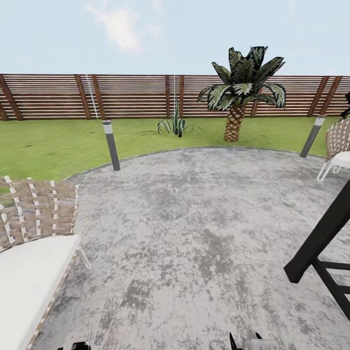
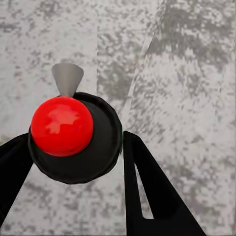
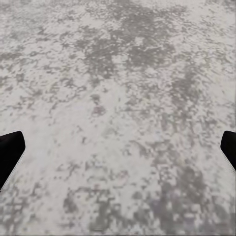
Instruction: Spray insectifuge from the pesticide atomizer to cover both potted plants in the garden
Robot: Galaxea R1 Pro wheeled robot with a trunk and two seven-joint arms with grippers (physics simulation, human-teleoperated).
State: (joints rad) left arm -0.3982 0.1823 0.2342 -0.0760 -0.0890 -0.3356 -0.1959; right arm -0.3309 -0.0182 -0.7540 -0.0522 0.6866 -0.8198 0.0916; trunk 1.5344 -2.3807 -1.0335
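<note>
My left gripper (image 2: 73,140) is shut on the pesticide atomizer (image 2: 73,147), which I see end-on from above. It shows a round dark body, a red dome (image 2: 62,126) and a pale grey spray nozzle (image 2: 67,77), with a black finger (image 2: 147,187) pressed against each side. Grey stone paving (image 1: 194,218) lies below it. My right gripper (image 3: 118,147) is open over bare paving. Both grippers just peek in at the head view's lower edge. On the lawn by the fence stands a low rosette of pointed green leaves (image 1: 176,125), seemingly one potted plant; its pot is not discernible.
A woven chair with a white cushion (image 1: 34,253) is close on the left, and another chair (image 1: 338,146) at the right edge. A black frame (image 1: 321,238) slants in at the right. Two grey lamp posts (image 1: 112,146) (image 1: 312,136) edge the paving. A trunked palm (image 1: 238,97) and slat fence (image 1: 48,97) stand behind.
</note>
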